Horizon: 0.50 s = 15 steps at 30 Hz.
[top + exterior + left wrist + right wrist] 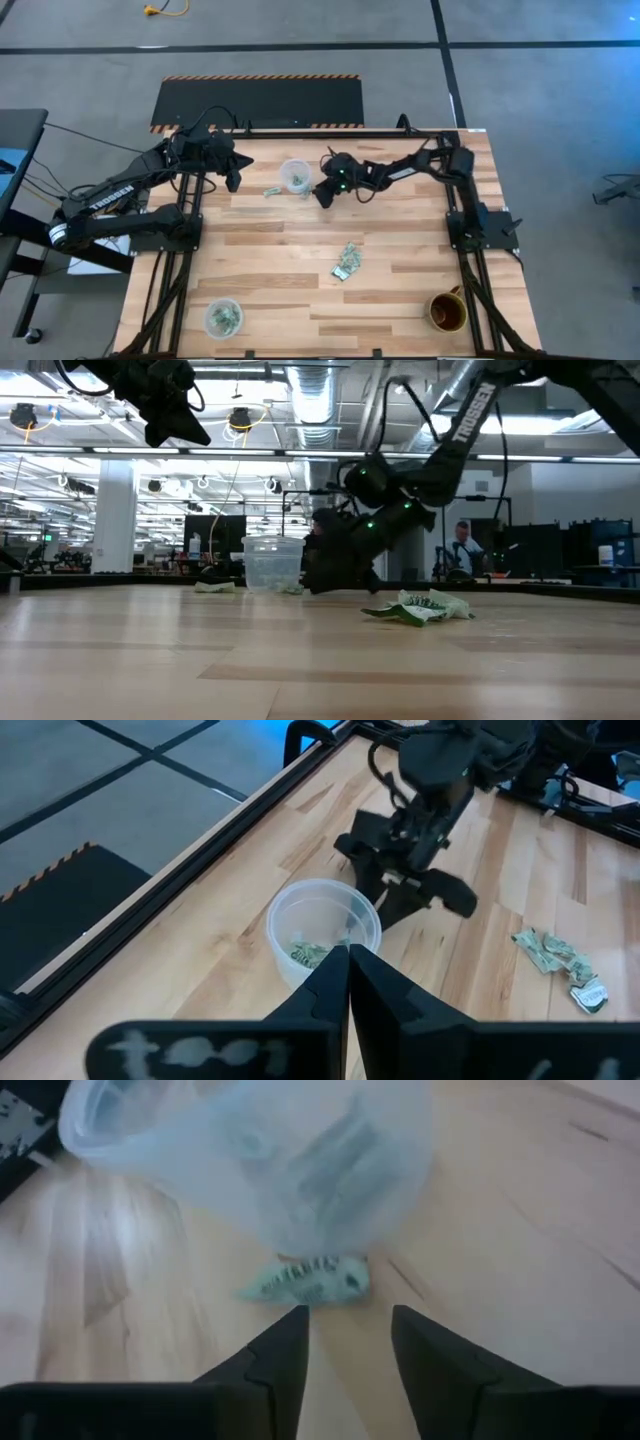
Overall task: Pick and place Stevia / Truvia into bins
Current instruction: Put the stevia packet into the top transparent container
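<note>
A clear cup stands at the table's far middle with a few green-and-white packets inside. One packet lies flat on the wood against the cup's foot. My right gripper is low over the table, open, its fingertips just short of that packet and on either side of it. Another packet lies on the cup's left. A loose pile of packets rests mid-table. My left gripper hangs shut above the table, left of the cup. A second cup holding packets stands near left.
A brown mug stands at the near right corner. Bare wood lies between the pile and both near corners. The table's far edge runs just behind the cup. People and benches show in the room beyond, in the low view.
</note>
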Tool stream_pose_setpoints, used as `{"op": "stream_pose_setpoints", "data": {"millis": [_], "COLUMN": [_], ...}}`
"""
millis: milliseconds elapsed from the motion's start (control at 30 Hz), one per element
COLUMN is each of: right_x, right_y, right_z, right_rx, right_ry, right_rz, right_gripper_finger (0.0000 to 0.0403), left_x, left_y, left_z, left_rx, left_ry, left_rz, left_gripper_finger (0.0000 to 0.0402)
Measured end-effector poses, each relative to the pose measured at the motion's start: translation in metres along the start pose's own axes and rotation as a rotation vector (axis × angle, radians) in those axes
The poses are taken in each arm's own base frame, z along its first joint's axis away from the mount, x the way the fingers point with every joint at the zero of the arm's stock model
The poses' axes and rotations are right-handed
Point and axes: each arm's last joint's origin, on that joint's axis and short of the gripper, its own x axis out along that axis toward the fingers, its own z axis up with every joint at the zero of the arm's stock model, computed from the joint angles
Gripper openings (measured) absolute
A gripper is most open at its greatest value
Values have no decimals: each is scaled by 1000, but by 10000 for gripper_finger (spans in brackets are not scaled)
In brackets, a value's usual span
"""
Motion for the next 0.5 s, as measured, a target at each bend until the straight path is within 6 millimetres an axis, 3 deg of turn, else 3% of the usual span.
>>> {"op": "stream_pose_setpoints", "data": {"millis": [233,500], "right_x": [19,19], "right_y": [8,7], "right_z": [5,5], "right_rx": [-26,1], "right_ry": [-4,-9], "right_rz": [18,-6], "right_gripper_finger": [160,149], "left_x": [0,0], "left_y": [0,0], "left_z": [-1,-1], "left_rx": [-1,-2], "left_ry": [7,9], "left_rz": [0,0], "left_gripper_finger": [0,0]}}
